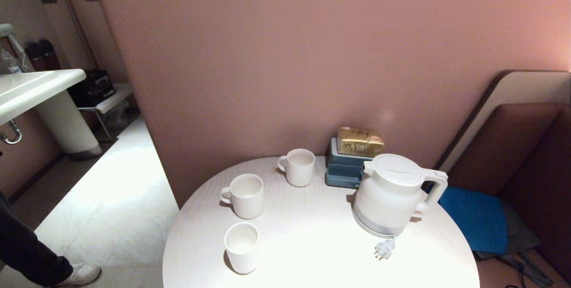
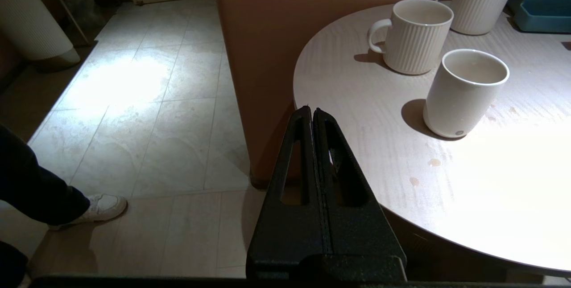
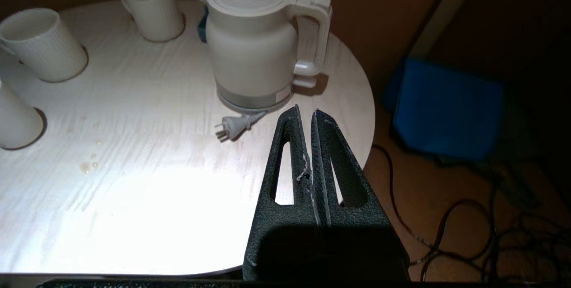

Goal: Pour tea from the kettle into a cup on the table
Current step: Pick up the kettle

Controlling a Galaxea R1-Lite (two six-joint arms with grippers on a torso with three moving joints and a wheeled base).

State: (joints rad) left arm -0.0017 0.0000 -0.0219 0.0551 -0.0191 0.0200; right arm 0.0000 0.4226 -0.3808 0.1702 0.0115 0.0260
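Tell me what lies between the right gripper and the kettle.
Right wrist view: only the plug on bare table lies between right gripper and kettle.

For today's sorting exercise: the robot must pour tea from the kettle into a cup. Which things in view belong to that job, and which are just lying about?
Belong to the job:
kettle
three white cups
table
right gripper

Lying about:
gold packet
blue boxes
blue cushion
sink
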